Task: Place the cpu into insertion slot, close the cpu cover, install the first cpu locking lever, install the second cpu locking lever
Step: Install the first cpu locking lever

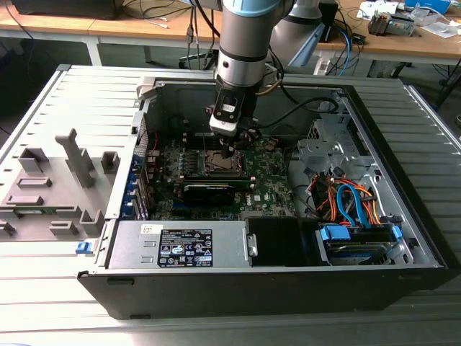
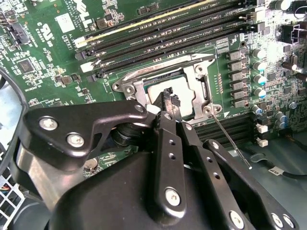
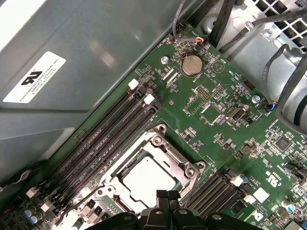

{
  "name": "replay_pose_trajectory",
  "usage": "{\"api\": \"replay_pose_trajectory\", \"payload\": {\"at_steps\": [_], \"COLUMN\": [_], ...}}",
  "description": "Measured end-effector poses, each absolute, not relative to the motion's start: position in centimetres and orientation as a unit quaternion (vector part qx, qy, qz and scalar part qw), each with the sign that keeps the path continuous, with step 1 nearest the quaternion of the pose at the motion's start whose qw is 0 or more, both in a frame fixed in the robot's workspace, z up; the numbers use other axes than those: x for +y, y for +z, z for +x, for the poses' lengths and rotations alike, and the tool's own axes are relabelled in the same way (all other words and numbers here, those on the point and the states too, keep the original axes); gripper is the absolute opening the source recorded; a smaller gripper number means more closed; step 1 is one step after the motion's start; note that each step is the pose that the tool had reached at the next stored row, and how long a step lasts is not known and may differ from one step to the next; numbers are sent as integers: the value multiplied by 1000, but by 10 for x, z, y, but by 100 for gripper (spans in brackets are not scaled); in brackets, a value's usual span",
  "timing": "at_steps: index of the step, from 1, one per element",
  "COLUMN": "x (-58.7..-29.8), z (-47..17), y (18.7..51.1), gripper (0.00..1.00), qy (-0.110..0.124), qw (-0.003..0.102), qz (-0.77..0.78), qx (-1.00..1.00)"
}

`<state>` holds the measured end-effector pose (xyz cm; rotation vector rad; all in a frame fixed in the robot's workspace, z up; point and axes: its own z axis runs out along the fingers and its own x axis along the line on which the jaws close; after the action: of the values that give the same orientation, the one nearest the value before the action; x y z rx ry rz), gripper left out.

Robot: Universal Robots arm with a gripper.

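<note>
Jaws pinched together, nothing visible between them. Gripper empty by the look of it, tips right over one edge of the insertion slot. Touching the frame or just clear of it: cannot tell. Everything below placed off that slot.

- Slatted grey table: under the whole lot.
- Open computer case: lying on its side, slot on its floor, directly beneath the arm in the exterior view.
- Green motherboard: carrying the slot.
- Power supply: well apart from the slot, along the case wall nearest the exterior camera.
- Orange and blue cable bundle: well apart from the slot, toward the exterior view's right.
- Memory slots: long black banks just beside the slot frame, on two opposite sides.
- cpu cover: looks folded down flat on the slot, framing the chip.
- cpu: seated in the slot, pale lid showing through the cover window.
- cpu locking lever: thin bare rod rooted at a slot corner, long axis running away from the slot across the neighbouring memory bank. Reads as unlatched, not tucked along the frame. Near the tips, off to one side, not touching. First or second lever: cannot tell.

Judging from that: chip and cover steps done, lever work in hand.
</note>
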<state>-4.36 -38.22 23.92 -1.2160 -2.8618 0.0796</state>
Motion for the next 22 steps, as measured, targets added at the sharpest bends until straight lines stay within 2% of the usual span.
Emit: {"api": "replay_pose_trajectory", "payload": {"at_steps": [22], "x": [-382], "z": [-44], "y": [239], "gripper": [11], "qy": [26], "qw": [15], "qz": [-377], "qx": [-926]}}
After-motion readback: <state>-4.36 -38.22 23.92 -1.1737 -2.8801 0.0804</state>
